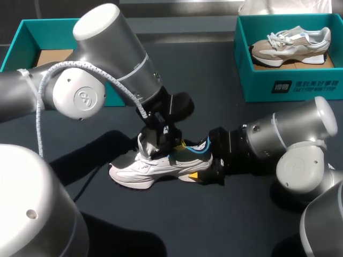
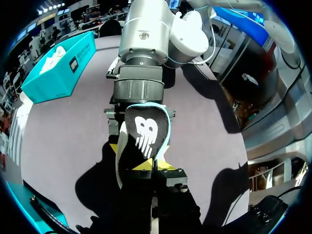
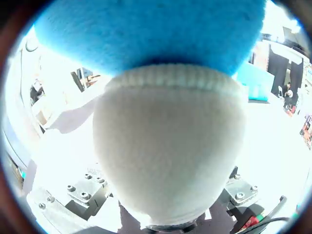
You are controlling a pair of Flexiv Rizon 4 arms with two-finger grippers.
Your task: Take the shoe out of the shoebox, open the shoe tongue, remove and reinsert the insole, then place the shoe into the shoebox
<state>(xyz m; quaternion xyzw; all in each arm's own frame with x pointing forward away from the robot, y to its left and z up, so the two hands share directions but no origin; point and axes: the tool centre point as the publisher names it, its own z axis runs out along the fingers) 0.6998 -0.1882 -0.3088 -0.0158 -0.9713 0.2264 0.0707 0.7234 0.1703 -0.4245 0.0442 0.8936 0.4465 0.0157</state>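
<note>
Right wrist view: shoe [image 3: 168, 146] v close

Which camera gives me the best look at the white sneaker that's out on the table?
The head view: the white sneaker shows nearly whole, side-on. The left wrist view shows mainly its black, blue-edged insole from above; the right wrist view, only its white knit heel up close.

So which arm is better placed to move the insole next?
Left: the left claw grips the insole at the shoe; the right claw is clamping the heel.
</note>
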